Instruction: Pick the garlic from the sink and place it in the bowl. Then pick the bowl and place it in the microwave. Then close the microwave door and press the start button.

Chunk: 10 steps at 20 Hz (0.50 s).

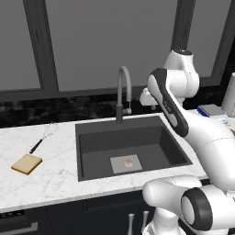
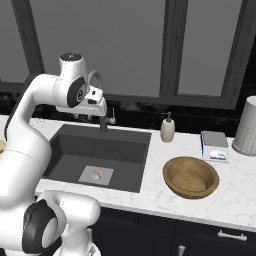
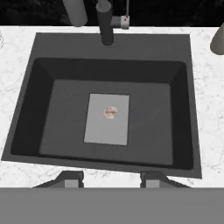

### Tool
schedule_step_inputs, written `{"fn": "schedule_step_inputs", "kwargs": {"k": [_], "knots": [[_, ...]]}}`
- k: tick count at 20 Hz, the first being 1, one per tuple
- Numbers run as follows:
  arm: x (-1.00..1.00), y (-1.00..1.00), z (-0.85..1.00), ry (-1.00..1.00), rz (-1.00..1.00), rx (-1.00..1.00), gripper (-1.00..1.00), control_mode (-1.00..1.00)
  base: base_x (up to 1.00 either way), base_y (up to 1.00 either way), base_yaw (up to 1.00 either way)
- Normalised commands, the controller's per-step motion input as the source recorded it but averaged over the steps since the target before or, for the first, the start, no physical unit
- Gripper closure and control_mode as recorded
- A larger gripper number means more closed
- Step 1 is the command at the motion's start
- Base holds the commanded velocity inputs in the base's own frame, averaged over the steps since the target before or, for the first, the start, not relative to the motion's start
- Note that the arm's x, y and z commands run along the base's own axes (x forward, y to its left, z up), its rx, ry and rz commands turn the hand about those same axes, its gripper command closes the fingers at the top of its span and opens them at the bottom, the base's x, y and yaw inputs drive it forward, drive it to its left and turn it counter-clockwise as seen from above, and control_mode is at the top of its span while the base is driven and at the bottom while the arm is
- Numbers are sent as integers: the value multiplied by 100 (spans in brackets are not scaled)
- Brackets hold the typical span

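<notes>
The garlic (image 3: 111,112), a small pinkish-white bulb, lies on the light grey plate (image 3: 98,129) at the bottom of the dark sink (image 3: 43,109). My gripper (image 3: 111,179) hangs high above the basin, near the top of the curved faucet (image 1: 123,87), looking straight down with its fingers open and empty. From the base cameras, the garlic (image 1: 128,162) (image 2: 97,174) rests mid-basin, well below the hand (image 2: 96,107). The tan wooden bowl (image 2: 190,176) stands empty on the counter right of the sink (image 2: 125,150). The microwave and its door are out of view.
A soap dispenser (image 2: 167,129) stands behind the bowl. A blue-white box (image 2: 215,145) and a grey canister (image 2: 246,132) sit at the right. Left of the sink (image 1: 92,137) lie a whisk (image 1: 43,137) and a bread slice (image 1: 26,164).
</notes>
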Motion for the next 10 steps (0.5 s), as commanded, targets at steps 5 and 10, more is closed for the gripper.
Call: {"fn": "schedule_step_inputs", "kwargs": {"k": [5,10], "knots": [[-29,12,-5,0,1,-8,-100,-100,0,0,0],[-85,48,-44,0,5,-17,-100,-100,0,0,0]]}}
